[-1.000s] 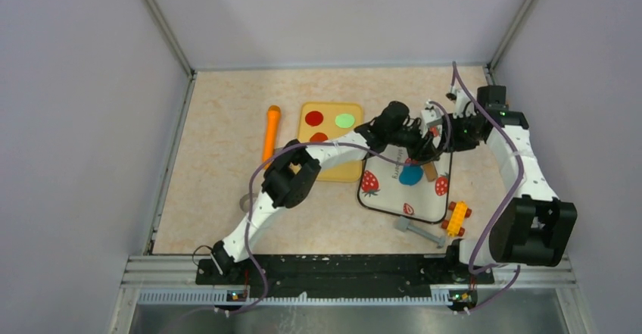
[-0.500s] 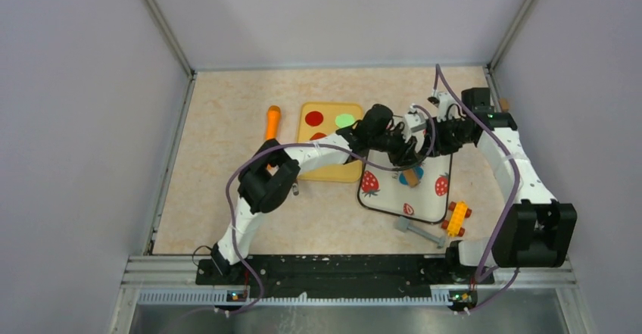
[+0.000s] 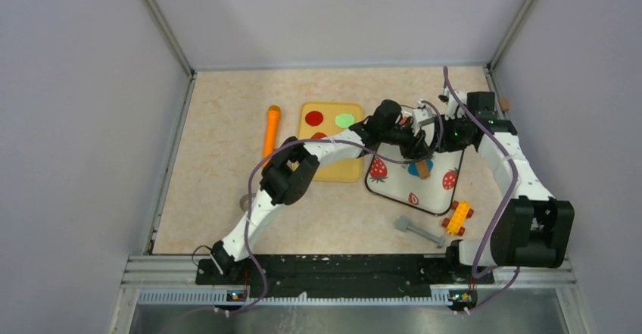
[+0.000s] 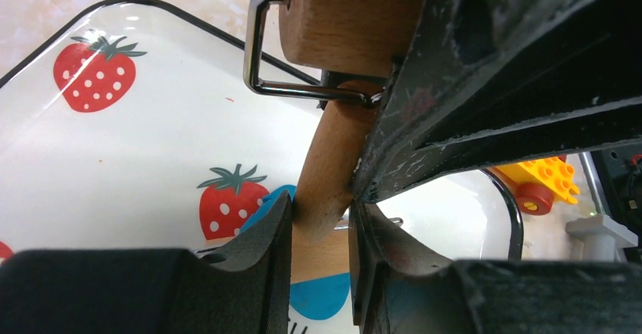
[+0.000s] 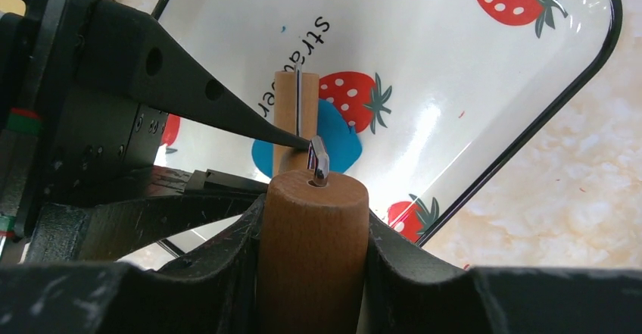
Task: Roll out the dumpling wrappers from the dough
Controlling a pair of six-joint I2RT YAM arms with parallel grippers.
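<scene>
- Beige speckled table [image 3: 219, 175], grey walls [image 3: 83, 122] on three sides; both arms reach to the right half.
- Nearest the bases: a grey bolt-like tool [image 3: 419, 232] lies flat, with a yellow-and-red toy block [image 3: 457, 217] just beside it on the right.
- Beyond these lies a white, dark-rimmed strawberry tray [image 3: 433, 195], set at a slant on the table.
- The dough [image 5: 342, 143] is a flattened bright-blue patch with an irregular edge, on the middle of the tray beside a printed strawberry. A wooden roller tool [image 4: 327, 173] partly covers it.
- Left gripper [image 4: 321, 224]: fingers clenched on the tool's thin wooden shaft, low over the dough.
- Right gripper [image 5: 314, 235]: fingers clamped round the tool's thick wooden cylinder, where a metal wire enters the end face.
- The two grippers meet over the tray, nearly touching.
- Left of the strawberry tray, far side: a yellow tray [image 3: 341, 169] holds a red disc [image 3: 314, 117] and a green disc [image 3: 345, 120]; the left arm crosses its near part.
- Farther left, an orange stick-shaped tool [image 3: 270, 131] lies on the table.
</scene>
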